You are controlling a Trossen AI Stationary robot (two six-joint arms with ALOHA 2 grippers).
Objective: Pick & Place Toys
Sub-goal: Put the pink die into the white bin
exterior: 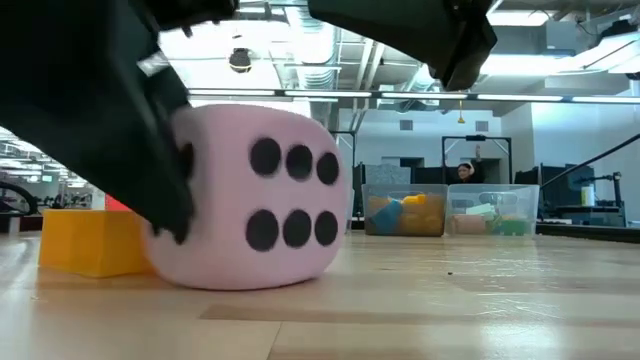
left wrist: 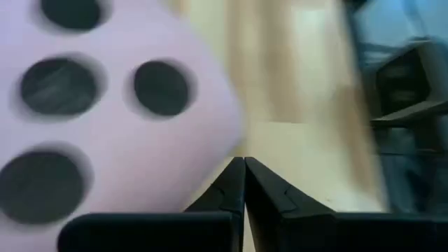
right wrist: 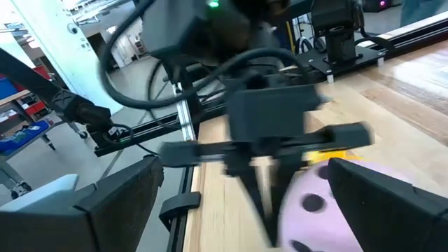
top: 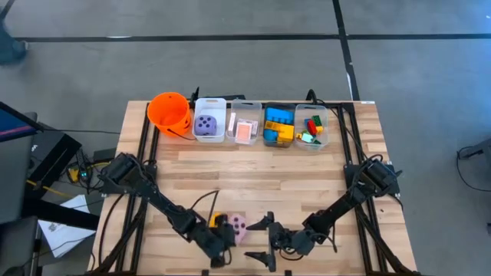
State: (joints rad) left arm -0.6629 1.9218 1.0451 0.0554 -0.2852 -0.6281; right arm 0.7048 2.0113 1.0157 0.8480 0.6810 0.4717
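A pink soft die (top: 238,228) with black dots rests on the wooden table near its front edge, and it looms left of the middle in the low view (exterior: 250,200). A yellow brick (top: 215,221) lies just to its left, seen too in the low view (exterior: 85,240). My left gripper (left wrist: 243,164) is shut, slants down and has its tips right beside the die's near-left side (right wrist: 264,210). My right gripper (top: 259,241) stands open to the right of the die, level, facing it, with nothing between its fingers. My left gripper has its shut fingertips (left wrist: 238,175) close against the pink die's side (left wrist: 210,140), coming from the table's left and slanting down. I cannot tell whether they touch it. The die sits flat on the table.
Along the far edge stand an orange bucket (top: 169,112) and several bins: one with a purple die (top: 205,123), one with pink cards (top: 245,129), two with coloured bricks (top: 278,125) (top: 311,127). Black rails (top: 146,153) run along both table sides. A person (exterior: 465,172) shows far behind.
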